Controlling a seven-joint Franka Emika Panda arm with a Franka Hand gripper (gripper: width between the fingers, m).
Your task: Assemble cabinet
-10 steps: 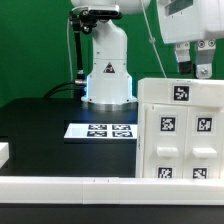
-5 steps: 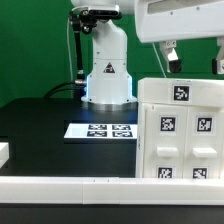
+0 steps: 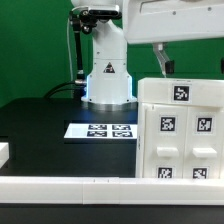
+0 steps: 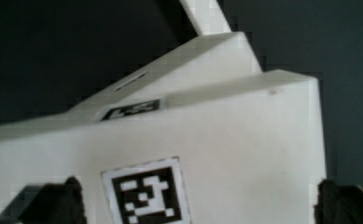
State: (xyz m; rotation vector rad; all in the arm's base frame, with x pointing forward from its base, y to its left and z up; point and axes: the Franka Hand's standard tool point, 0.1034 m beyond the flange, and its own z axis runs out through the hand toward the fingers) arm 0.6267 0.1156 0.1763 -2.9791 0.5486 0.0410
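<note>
The cabinet (image 3: 180,135) is a large white box with several black-and-white tags, standing on the black table at the exterior view's right. My gripper (image 3: 192,60) hangs above its top edge, apart from it. One dark finger (image 3: 164,60) shows and the other is at the frame's edge. In the wrist view the cabinet (image 4: 213,130) fills most of the frame, with a tag on its face. The gripper (image 4: 196,205) is open and empty, and its dark fingertips (image 4: 45,205) stand wide apart above the cabinet.
The marker board (image 3: 100,131) lies flat on the table in front of the robot base (image 3: 108,70). A small white part (image 3: 4,152) sits at the exterior view's left edge. A white rail (image 3: 70,188) runs along the front.
The gripper has turned in place above the cabinet's top. The cabinet has not moved.
</note>
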